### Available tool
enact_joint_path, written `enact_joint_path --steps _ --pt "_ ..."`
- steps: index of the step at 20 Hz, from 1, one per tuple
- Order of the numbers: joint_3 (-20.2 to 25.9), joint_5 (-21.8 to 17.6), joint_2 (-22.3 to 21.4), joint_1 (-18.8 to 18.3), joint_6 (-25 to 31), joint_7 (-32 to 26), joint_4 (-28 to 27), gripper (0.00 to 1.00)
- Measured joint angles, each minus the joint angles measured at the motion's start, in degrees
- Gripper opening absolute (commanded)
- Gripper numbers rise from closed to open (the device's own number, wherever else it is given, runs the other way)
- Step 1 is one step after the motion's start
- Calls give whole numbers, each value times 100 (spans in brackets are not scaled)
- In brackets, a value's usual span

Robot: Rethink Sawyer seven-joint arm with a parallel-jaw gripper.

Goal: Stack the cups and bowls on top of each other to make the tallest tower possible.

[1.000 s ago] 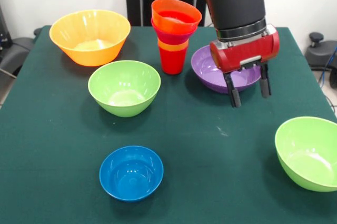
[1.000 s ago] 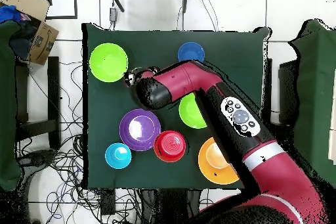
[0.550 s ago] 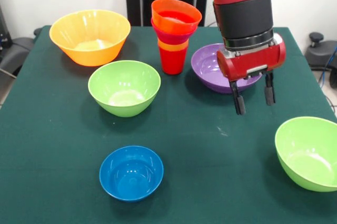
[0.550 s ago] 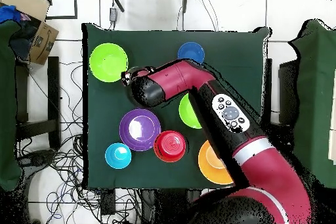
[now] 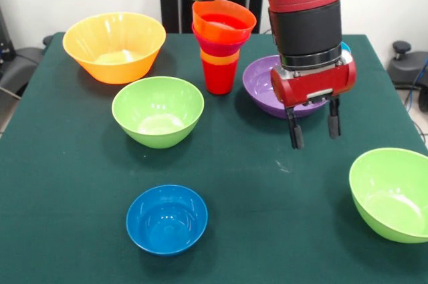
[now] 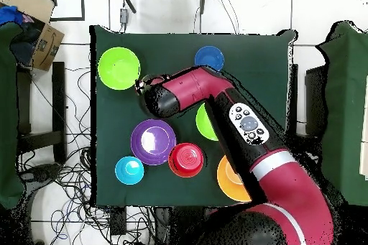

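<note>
The tower [image 5: 221, 43] stands at the back: a red cup at the base, an orange cup in it, then a pink bowl and an orange bowl on top. From overhead the tower [image 6: 186, 159] is a red disc. My gripper [image 5: 313, 138] hangs open and empty over the cloth, just in front of the purple bowl [image 5: 263, 87]. In the overhead view the gripper [image 6: 147, 85] lies between the purple bowl [image 6: 153, 141] and a lime green bowl [image 6: 118, 68]. Loose bowls: yellow-orange [image 5: 114, 47], lime green [image 5: 158, 110], another lime green [image 5: 391, 194], dark blue [image 5: 167, 219], light blue [image 6: 129, 170].
The green table cloth [image 5: 267, 230] covers the table. The arm [image 6: 230, 113] crosses over one lime green bowl [image 6: 203, 121] and part of the yellow-orange bowl [image 6: 228, 177]. A cardboard box [image 6: 39, 23] sits off the table.
The gripper came down a little and forward from the purple bowl, first to the right, then slightly back left. It stayed open. No bowl or cup has moved.
</note>
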Motion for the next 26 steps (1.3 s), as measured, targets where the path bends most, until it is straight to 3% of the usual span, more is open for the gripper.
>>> enact_joint_path --steps 11,26 --pt "-93 132 1 -44 193 0 -159 100" --pt "-17 377 -25 -443 1553 -44 -656 100"
